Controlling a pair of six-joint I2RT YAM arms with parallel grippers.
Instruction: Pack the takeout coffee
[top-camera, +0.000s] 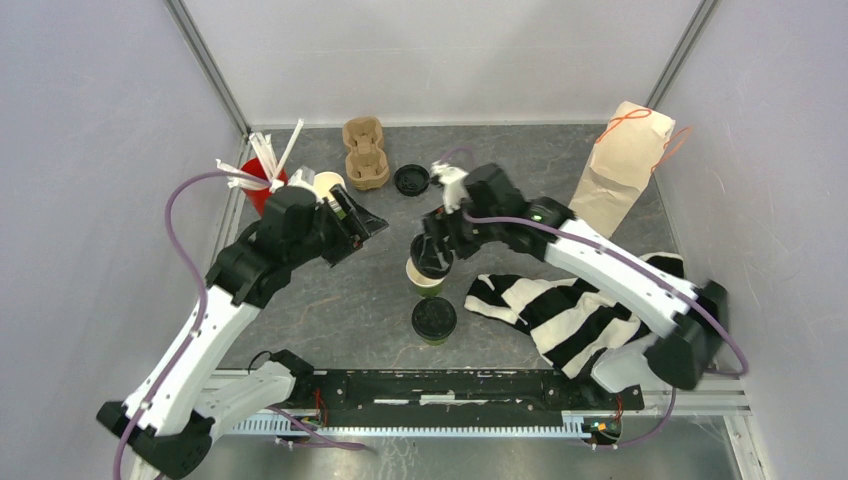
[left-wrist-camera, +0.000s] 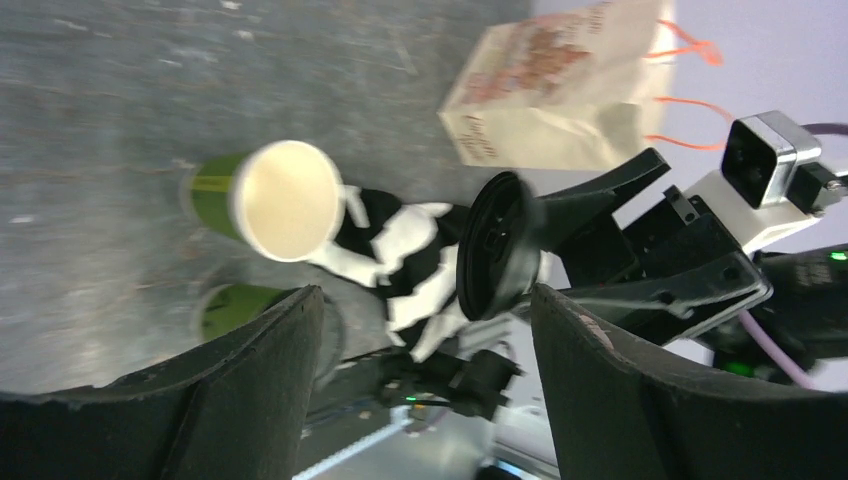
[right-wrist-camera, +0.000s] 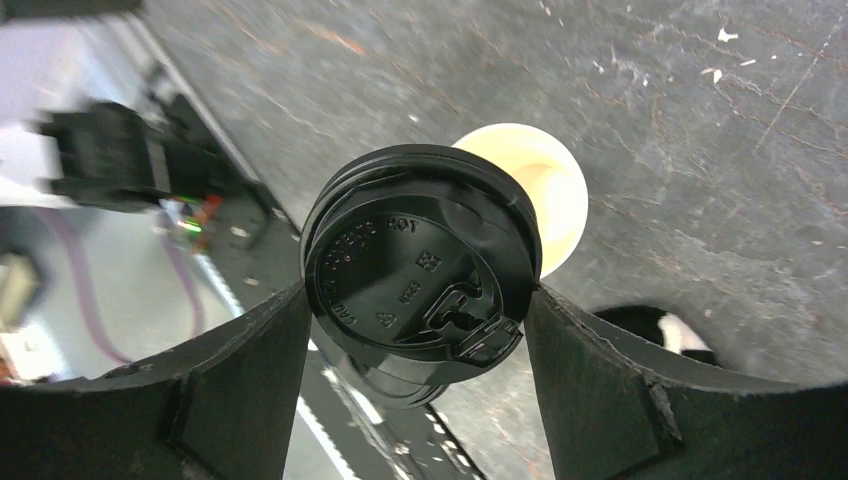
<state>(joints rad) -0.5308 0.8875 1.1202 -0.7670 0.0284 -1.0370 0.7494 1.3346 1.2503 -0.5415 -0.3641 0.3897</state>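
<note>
Dark grey mottled table (top-camera: 330, 290) is carrying eight-odd items, noted by position. Red cup (top-camera: 262, 185) with white straws is standing near the far-left corner. Brown pulp carrier (top-camera: 365, 152) is lying along the far edge, with a loose black lid (top-camera: 411, 180) sitting flat just beside it. Paper bag (top-camera: 620, 165) with orange handles is standing at the far-right corner. Open green cup (top-camera: 425, 285) is standing upright mid-table. Lidded green cup (top-camera: 434, 318) is standing nearer the near edge. Striped cloth (top-camera: 560, 305) is lying crumpled toward the right edge.
</note>
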